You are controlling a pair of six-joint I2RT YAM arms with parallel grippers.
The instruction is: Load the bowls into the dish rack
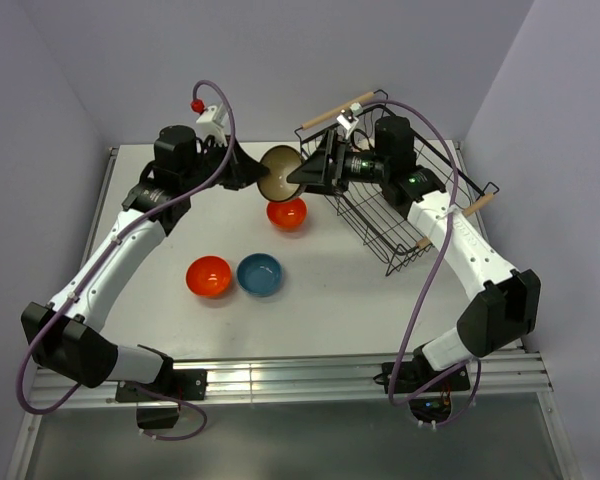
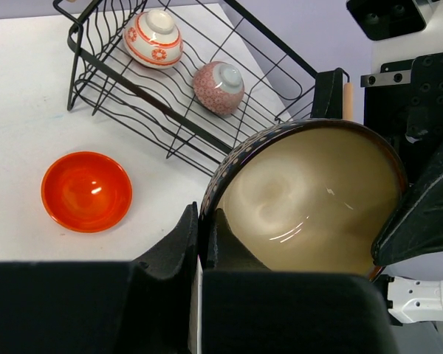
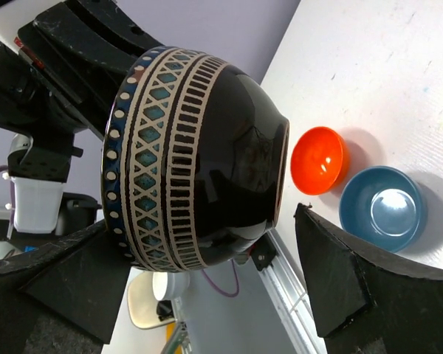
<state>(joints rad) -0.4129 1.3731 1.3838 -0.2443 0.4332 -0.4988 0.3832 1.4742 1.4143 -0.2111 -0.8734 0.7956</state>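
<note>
My left gripper (image 1: 252,172) is shut on the rim of the dark brown bowl (image 1: 278,170), which it holds in the air, tipped on its side, left of the dish rack (image 1: 405,255). In the left wrist view the left gripper (image 2: 201,236) pinches the rim, and the beige inside of the bowl (image 2: 310,199) faces the camera. My right gripper (image 1: 305,175) is open; its fingers (image 3: 354,280) stand either side of the bowl (image 3: 199,155). An orange-and-white bowl (image 2: 153,37) and a pink-and-white patterned bowl (image 2: 218,87) lie in the rack (image 2: 118,81).
One orange bowl (image 1: 287,212) sits on the table just below the held bowl. Another orange bowl (image 1: 209,276) and a blue bowl (image 1: 259,274) sit side by side nearer the front. Walls close in the table at the back and sides.
</note>
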